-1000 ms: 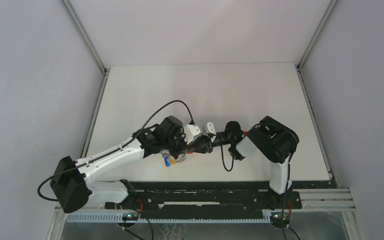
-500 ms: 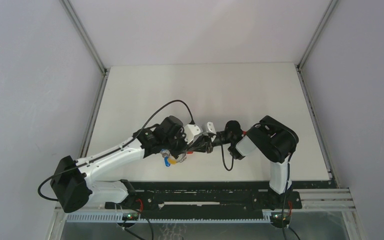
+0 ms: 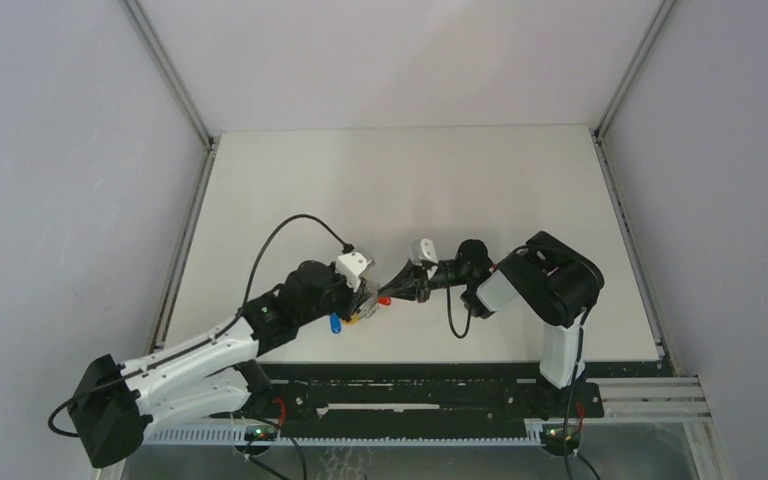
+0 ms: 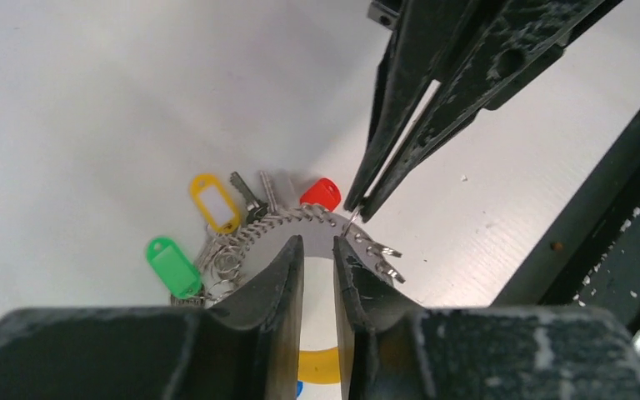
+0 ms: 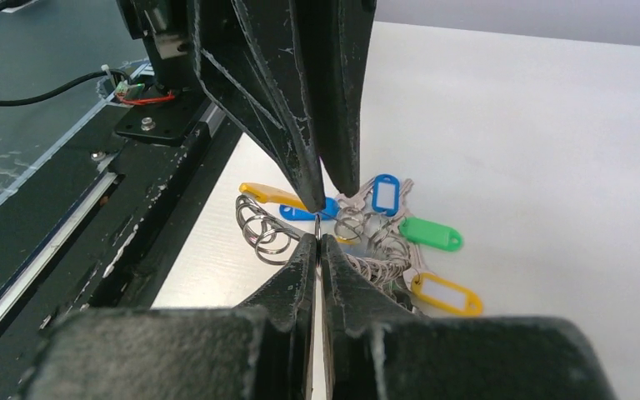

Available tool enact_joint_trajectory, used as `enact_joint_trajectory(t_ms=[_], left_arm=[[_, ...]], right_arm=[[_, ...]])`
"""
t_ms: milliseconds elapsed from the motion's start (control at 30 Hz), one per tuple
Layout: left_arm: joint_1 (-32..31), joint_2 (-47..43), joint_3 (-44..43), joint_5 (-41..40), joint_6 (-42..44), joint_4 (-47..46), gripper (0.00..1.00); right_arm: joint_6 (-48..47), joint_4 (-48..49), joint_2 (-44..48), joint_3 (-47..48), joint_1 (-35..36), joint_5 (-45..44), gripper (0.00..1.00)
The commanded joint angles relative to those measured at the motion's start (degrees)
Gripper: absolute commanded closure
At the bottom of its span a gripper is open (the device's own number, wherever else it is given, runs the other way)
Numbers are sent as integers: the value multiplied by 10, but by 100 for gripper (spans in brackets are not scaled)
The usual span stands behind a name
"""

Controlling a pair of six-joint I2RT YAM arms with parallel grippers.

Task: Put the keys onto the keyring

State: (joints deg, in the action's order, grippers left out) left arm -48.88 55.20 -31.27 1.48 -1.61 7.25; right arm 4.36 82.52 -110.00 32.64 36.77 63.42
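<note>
- Grey metal wire, coiled into a loop, forms the keyring (image 4: 279,223). It is held up off the white desk (image 4: 92,100), just beyond the left hand's fingertips and right under the tips of the right hand.
- The left hand (image 4: 317,248) hangs low over the ring with its two fingers slightly parted. Desk and a bit of yellow and blue show through the narrow gap, and nothing is gripped there. It is probably placed so close in order to steady the ring while the other hand works.
- The right hand (image 4: 357,213) reaches in from the opposite side, so the two hands meet almost tip to tip. Its fingers are pressed together, pinching a silver sliver (image 4: 352,220) at their very ends. The sliver is too thin to tell whether it is a key blade or a strand of the ring's wire.
- A red key (image 4: 321,193) rests against the ring's outer edge, just beside the right hand's tips. Whether it is already threaded on cannot be told.
- A yellow tag (image 4: 214,200) and a green tag (image 4: 172,267) fan out from the ring on the side away from the right hand. A blue tag (image 5: 386,193) lies among them.
- Gripping only at the fingertips likely leaves the coil reachable for threading. So slight a hold could easily slip.
</note>
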Motion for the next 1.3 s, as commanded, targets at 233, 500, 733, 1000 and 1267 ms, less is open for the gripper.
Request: enact_joint_trajectory(t_ms=[233,500,733,1000,1267], left_arm=[[26,-114,179,-13,-78,-317,73],[101,-77,217,122,-104,-423,71],[103,-35,212,158,-87,-445,71],[107,-29,221,166,-77,-437,70],[120,0,213,184,-76,-465,71]], right_arm=[[15,32,33,-8,-5,-35,100],[25,33,42,-8,-12,-41,100],[27,33,41,-8,-15,-43,100],[35,33,42,-2,-19,-33,100],[36,33,43,1,-18,-10,100]])
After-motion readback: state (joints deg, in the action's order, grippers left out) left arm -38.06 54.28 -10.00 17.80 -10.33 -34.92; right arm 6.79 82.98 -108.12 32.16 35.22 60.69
